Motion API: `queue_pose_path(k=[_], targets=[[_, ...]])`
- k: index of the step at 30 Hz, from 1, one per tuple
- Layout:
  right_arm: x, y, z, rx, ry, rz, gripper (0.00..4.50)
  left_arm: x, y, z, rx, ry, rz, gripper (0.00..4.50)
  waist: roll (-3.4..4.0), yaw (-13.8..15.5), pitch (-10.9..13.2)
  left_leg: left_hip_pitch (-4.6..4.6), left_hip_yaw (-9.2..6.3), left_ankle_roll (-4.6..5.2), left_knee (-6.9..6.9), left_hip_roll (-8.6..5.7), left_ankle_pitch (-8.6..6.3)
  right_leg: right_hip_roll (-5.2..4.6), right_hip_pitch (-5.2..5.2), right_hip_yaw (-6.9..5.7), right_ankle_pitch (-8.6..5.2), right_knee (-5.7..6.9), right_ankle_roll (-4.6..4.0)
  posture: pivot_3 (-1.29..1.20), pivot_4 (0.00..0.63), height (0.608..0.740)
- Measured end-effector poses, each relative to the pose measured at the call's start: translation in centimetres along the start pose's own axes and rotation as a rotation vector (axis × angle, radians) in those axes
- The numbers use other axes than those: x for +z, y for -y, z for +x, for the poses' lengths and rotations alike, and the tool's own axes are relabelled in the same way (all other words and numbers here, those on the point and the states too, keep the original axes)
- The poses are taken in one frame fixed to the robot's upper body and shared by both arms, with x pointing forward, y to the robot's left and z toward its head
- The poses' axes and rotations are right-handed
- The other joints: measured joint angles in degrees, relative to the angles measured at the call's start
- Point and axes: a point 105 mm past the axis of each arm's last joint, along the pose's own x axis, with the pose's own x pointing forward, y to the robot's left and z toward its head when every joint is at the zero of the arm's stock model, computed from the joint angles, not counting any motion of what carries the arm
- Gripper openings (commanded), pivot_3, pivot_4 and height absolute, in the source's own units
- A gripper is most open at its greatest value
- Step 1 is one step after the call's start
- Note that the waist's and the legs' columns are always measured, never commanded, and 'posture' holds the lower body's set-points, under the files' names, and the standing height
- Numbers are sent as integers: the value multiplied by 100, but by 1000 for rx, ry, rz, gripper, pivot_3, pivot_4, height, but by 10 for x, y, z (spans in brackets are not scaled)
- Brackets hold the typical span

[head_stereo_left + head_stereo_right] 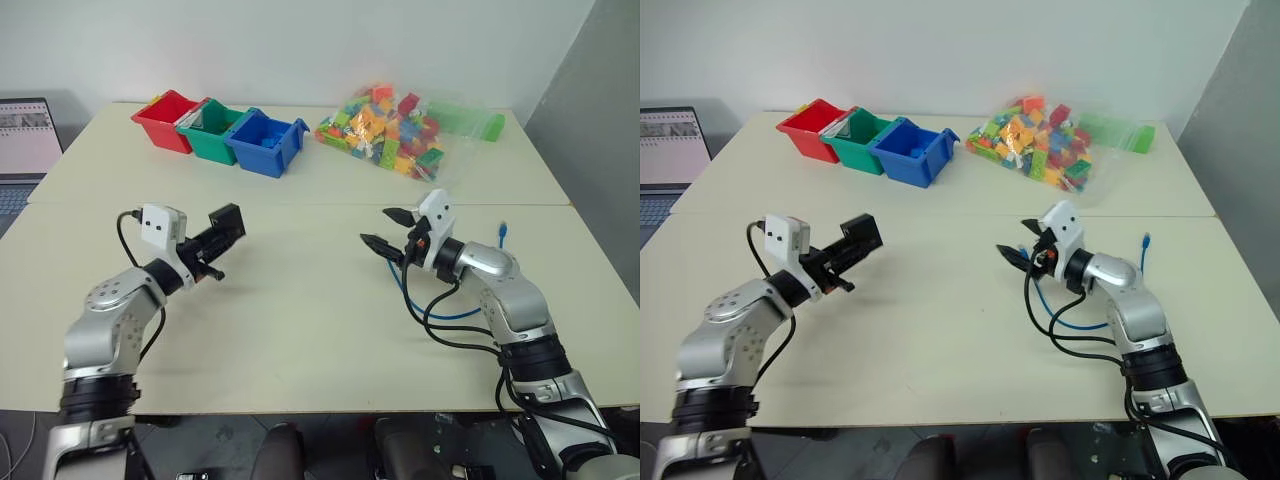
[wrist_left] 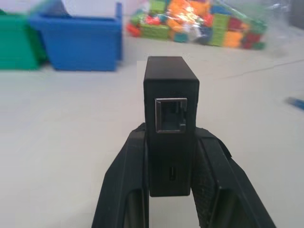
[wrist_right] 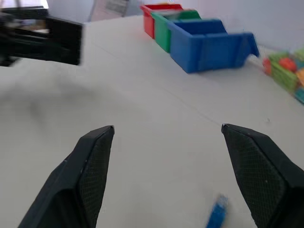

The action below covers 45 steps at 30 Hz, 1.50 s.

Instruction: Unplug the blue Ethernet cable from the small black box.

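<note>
Cable [image 1: 432, 305], blue, lies loose on the table [image 1: 300, 330] beneath the right gripper [image 1: 390, 232], whose fingers gape wide and empty. The left gripper [image 2: 171, 166] pinches the small black box [image 2: 170, 102], its port bare.

This looks like a robotics lab or test room. Two plain cream benches [image 1: 300, 330] stand pushed together against a bare white wall [image 1: 300, 40], with a grey partition [image 1: 600, 120] on the right side. Along the far edge of the bench sit three small plastic sorting bins, red [image 1: 165, 120], green [image 1: 212, 130] and blue [image 1: 265, 142], and just right of the blue bin lies a clear bag of coloured toy bricks [image 1: 390, 132]. Left of the bench an open laptop [image 1: 22, 150] shows.
</note>
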Motion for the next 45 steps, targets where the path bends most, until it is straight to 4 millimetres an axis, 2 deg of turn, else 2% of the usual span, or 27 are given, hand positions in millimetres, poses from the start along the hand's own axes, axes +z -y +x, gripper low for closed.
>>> queue_pose_path(k=[5,10,12,14,24,28,32,37,39,42,45], targets=[[14,-40,5,204,1,-20,3713,-31,-9,8,64,-23,82,783,-1,37,0,-6,-3,0,4,-4,0,-4,0,-7,0,-1,0,0,150,740],[10,-48,3,244,-51,-53,3713,-55,-24,8,167,-56,67,783,-5,40,-2,-7,-6,1,9,-5,0,-3,0,-12,6,1,10,0,150,740],[9,-47,3,239,-60,-60,3713,-57,-25,7,173,-47,73,1489,-5,37,-3,-6,-5,1,9,-5,1,-3,0,-11,7,3,11,0,150,740],[9,-47,3,238,-66,-60,3713,-59,-26,6,172,-47,76,1725,-4,33,-3,-6,-5,0,9,-4,1,-2,0,-12,7,4,11,0,150,740],[8,-46,4,238,-85,-56,3713,-66,-30,-11,194,-55,15,3863,-5,16,-3,-3,-4,0,9,-1,1,-2,1,-10,7,6,10,0,150,740],[6,-46,0,237,-97,-62,3713,-69,-23,-32,170,-90,-23,3863,-6,-11,-4,-2,-2,0,7,0,1,-5,3,-4,7,4,10,0,150,740],[-3,-41,-11,227,-106,0,3713,-65,-15,-68,102,-186,-2,3863,-12,-20,-6,-1,-13,-1,4,6,0,-8,5,-5,6,2,8,0,150,740],[-2,-30,-34,242,-106,56,3713,-38,-38,-102,121,-287,90,3863,-6,-8,-2,11,-22,1,4,0,1,-4,14,-9,-11,6,36,0,150,740],[0,-27,-43,258,-110,71,3713,-26,-39,-114,92,-325,112,3863,-6,-15,-2,14,-9,1,5,1,0,-5,14,-8,-11,2,36,0,150,740],[0,-19,-53,261,-125,80,3713,-10,-30,-120,14,-336,115,3863,-17,-11,3,15,-4,1,4,2,0,-6,14,-5,-11,-1,36,0,150,740],[-3,-7,-62,237,-148,89,3713,9,-20,-119,-70,-323,132,3863,-16,2,3,16,-3,1,4,1,0,-6,13,-5,-11,0,36,0,150,740]])
